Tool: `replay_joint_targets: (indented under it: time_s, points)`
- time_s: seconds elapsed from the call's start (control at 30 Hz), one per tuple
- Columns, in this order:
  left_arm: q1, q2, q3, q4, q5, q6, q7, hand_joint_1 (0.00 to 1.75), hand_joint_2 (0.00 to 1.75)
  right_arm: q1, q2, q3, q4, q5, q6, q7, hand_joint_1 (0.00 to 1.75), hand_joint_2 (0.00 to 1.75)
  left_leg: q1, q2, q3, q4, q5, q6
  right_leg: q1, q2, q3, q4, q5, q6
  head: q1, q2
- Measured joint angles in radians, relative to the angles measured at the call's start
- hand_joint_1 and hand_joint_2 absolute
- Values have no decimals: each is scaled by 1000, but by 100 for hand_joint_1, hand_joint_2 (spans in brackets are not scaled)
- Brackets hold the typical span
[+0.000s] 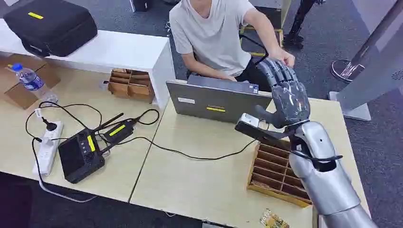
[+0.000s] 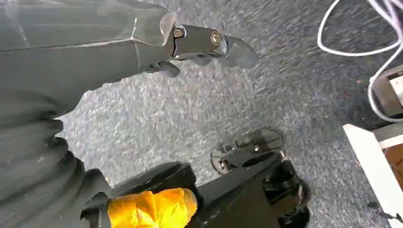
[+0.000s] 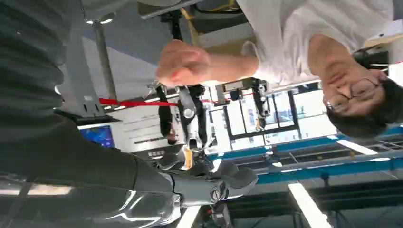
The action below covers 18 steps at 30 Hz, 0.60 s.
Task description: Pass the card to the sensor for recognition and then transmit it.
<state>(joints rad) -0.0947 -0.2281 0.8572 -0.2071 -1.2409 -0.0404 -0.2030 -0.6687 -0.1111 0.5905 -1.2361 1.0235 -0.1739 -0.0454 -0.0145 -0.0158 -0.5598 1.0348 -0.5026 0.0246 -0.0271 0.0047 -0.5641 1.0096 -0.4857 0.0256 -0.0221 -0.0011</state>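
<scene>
So the robot's right hand (image 1: 287,97) is raised at the far right of the table, fingers stretched up toward the person in the pale t-shirt (image 1: 214,33), whose own hand (image 1: 283,58) is right at the robot's fingertips. Looks like the hand-over step to me, so the sensor pass is probably done, though I can't spot any sensor.

Honestly I can't find the card anywhere. The right wrist view has the person's hand (image 3: 183,64) closed just past the dark fingers (image 3: 190,114), and if something thin is pinched there it's too blurry to call. So I can't tell whether that hand holds anything.

The left hand (image 2: 209,45) hangs over grey carpet, fingers loosely curled, nothing in them.

Next move, I'd guess: let go only once the person has a grip, then pull back clear of the grey laptop (image 1: 216,99) and the wooden slotted rack (image 1: 275,168).
</scene>
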Motion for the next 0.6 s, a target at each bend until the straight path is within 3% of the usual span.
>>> replay_joint_targets:
  time_s: [0.17, 0.3, 0.53, 0.57, 0.6]
  points:
    - [-7, 0, -34, 0, -29, 71, -70, 0, 175, -41, 26, 6, 98, 18, -16, 22, 0, 175, 0, 0, 0, 0, 0, 0, 0, 0, 0, 0, 0, 0, 0, 0]
    - [-18, -1, -38, 0, 14, -3, -54, 0, 175, -67, 42, 4, 158, 26, -37, 21, 0, 175, 0, 0, 0, 0, 0, 0, 0, 0, 0, -1, 0, 0, 0, 0]
    - [-13, -24, -34, 0, 54, -24, -4, 0, 175, -74, 50, -5, 197, 30, -40, 10, 0, 175, 0, 0, -1, 0, 0, 0, 0, 0, 0, -1, 0, 0, 0, 0]
    - [-12, -26, -33, 0, 55, -29, 2, 0, 0, -74, 50, -5, 200, 30, -40, 8, 171, 175, 0, 0, -1, 0, 0, 0, 0, 0, 0, -1, 0, 0, 0, 0]
    - [-10, -33, -30, 0, 56, -35, 8, 0, 0, -74, 51, -5, 203, 30, -40, 3, 175, 175, 0, 0, -1, 0, 0, 0, 0, 0, 0, -1, 0, 0, 0, 0]
